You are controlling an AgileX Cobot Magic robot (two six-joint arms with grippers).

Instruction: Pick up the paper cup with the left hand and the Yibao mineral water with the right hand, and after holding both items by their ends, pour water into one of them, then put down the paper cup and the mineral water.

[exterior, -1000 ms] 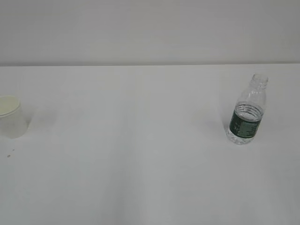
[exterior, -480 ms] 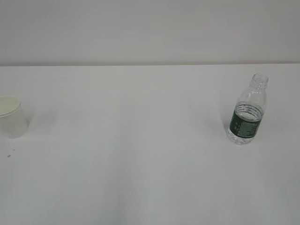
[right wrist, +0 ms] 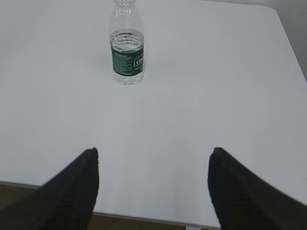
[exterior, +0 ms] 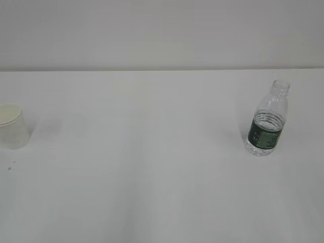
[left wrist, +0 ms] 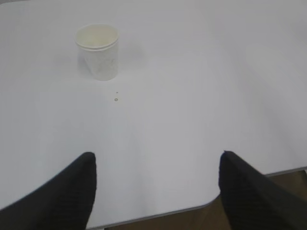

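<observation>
The paper cup stands upright at the far left of the white table; in the left wrist view it is far ahead, to the upper left. The Yibao mineral water stands upright at the right, capless, with water up to the top of its green label; it also shows in the right wrist view. My left gripper is open and empty above the table's near edge. My right gripper is open and empty near the front edge. Neither gripper shows in the exterior view.
The white table runs back to a pale wall. Two tiny specks lie in front of the cup. The table's front edge and rounded corner lie just under my left fingers; the right side edge shows in the right wrist view.
In the exterior view the cup stays put between frames; the bottle stays put too. No gripper enters that view.
</observation>
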